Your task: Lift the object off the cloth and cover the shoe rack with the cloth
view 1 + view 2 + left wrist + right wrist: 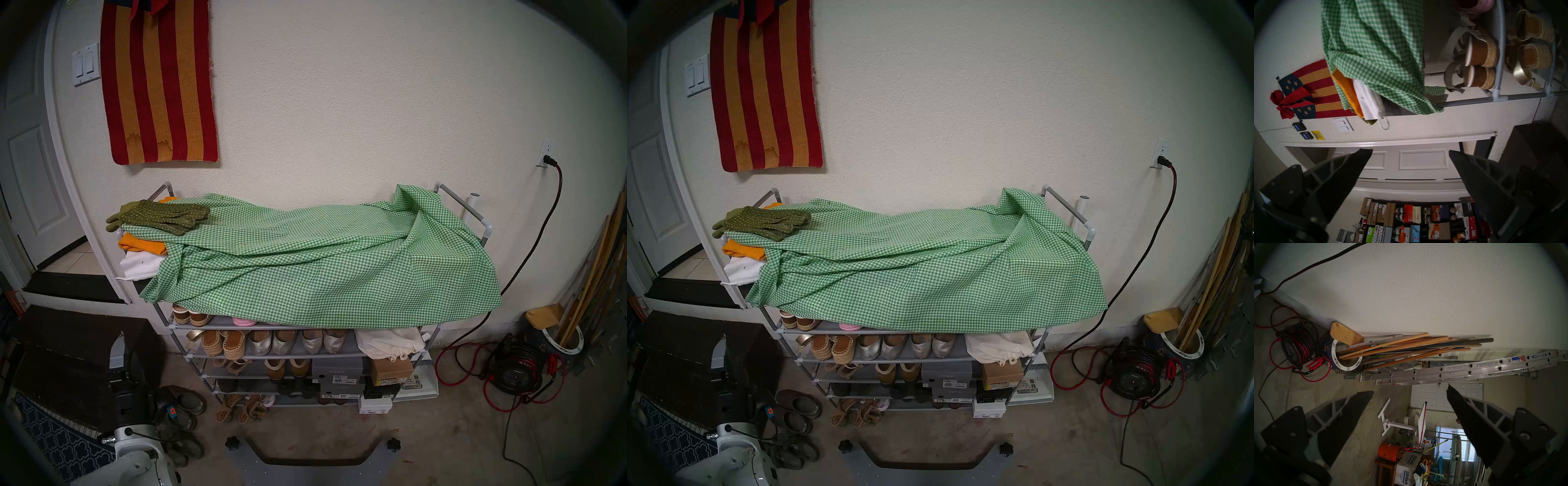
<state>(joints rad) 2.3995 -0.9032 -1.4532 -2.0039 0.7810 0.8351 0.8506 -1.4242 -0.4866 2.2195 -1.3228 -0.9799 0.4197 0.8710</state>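
The gloves [159, 216] lie on the left end of the cloth [322, 258], which is bunched over the top of the rack [483, 225] and hangs over its front edge. Orange fabric [142, 245] sits under the gloves' end. The left gripper [1410, 152] is wide open and empty, facing a door well below the cloth. The right gripper [1409, 389] is wide open and empty, pointed at tool handles [1407, 346] and a ladder [1457, 370].

Black ribbed fingers [1342, 176], white arm [135, 454]
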